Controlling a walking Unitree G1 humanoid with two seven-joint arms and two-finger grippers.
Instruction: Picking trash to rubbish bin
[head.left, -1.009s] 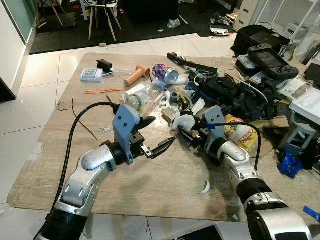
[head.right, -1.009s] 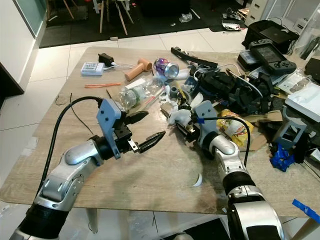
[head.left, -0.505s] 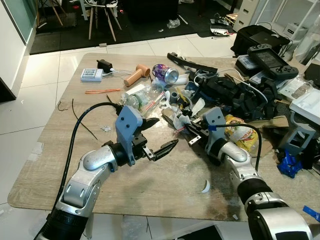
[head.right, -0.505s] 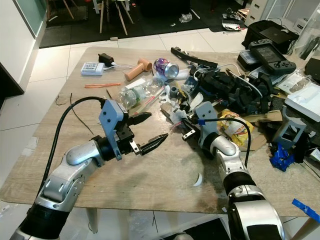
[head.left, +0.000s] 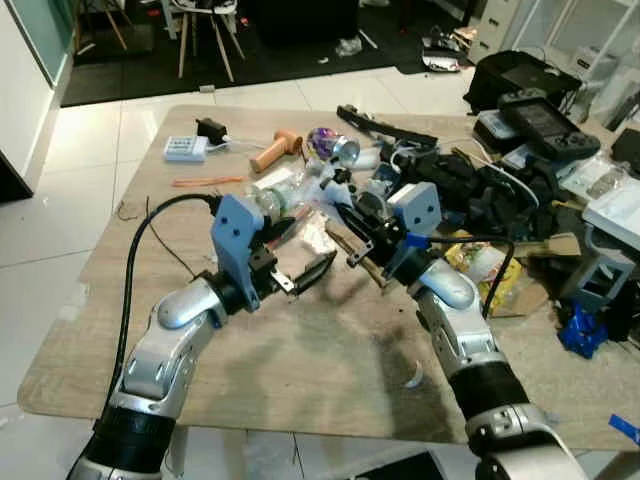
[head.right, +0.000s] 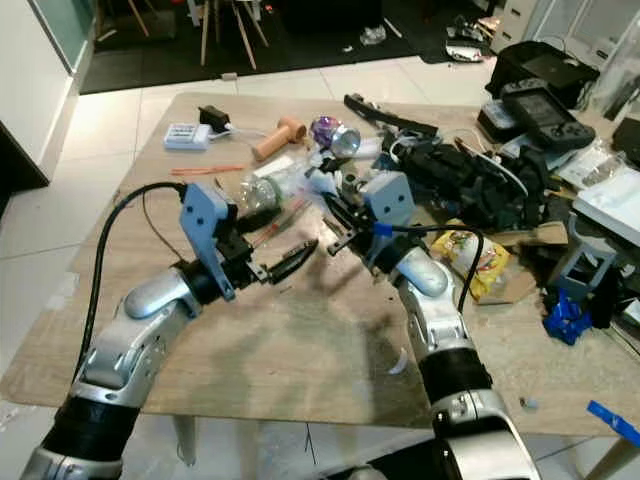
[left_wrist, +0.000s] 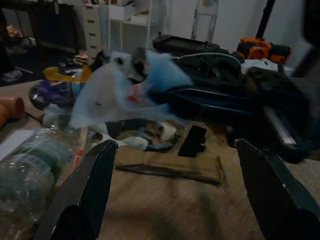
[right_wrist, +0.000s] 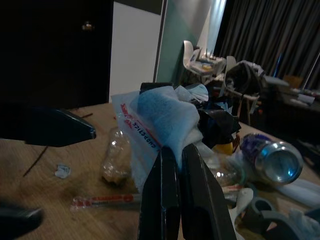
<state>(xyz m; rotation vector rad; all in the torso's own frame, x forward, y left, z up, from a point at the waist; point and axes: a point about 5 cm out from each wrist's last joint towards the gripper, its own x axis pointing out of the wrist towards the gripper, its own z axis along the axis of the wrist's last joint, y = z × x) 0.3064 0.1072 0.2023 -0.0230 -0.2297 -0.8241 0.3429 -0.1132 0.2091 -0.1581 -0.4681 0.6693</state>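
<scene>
Presently, a crumpled wrapper is held clenched in the right gripper above the cluttered table, the left gripper is spread wide nearby, and a firm pinch is advised until a bin is reached.

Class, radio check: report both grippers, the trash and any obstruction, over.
Right gripper shut on crumpled white-and-blue wrapper wad, lifted above the wooden table. Left gripper open, facing it, empty. Clear plastic bottle and purple can lie close behind.
</scene>
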